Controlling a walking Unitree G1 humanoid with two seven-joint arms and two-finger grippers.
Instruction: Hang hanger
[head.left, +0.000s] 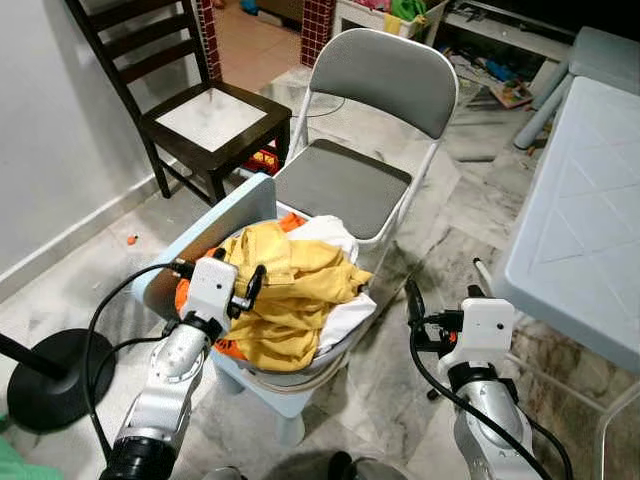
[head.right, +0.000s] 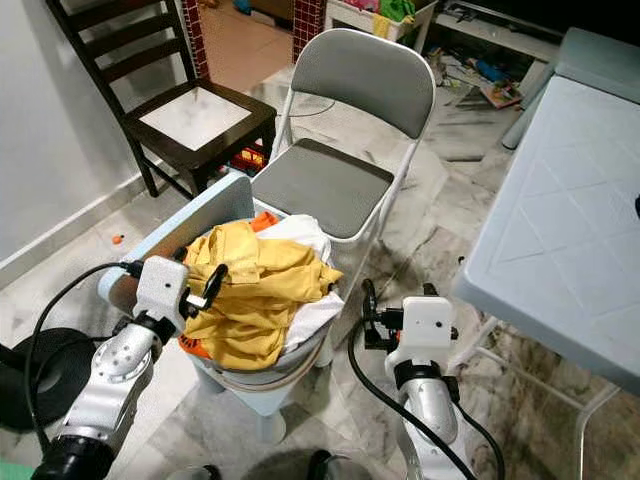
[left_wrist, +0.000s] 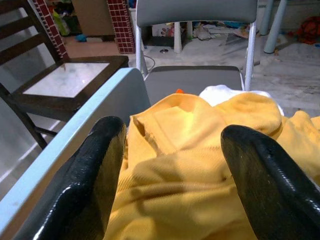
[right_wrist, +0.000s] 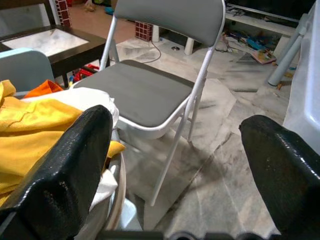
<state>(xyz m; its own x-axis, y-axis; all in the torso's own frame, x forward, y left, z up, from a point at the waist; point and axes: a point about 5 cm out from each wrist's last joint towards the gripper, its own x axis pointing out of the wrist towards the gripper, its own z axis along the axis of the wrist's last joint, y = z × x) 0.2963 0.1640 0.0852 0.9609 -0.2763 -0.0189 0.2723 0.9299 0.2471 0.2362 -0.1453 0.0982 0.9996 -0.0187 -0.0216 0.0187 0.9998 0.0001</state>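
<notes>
I had the left gripper (head.left: 247, 287) spread wide and empty at the near edge of the yellow garment (head.left: 290, 290) heaped in the laundry basket (head.right: 262, 385), presumably to dig for a hanger, which I could not make out anywhere. The right gripper (right_wrist: 175, 170) hung open beside the basket, over the marble floor (head.left: 400, 360). Beyond stood the grey folding chair (head.left: 350, 180) and the dark wooden chair (head.left: 210, 120); no readable writing.

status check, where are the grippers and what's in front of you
Left gripper open, over the yellow garment heaped on the pale blue plastic chair. Right gripper open, beside the pile. No hanger in sight. Grey folding chair just behind.
</notes>
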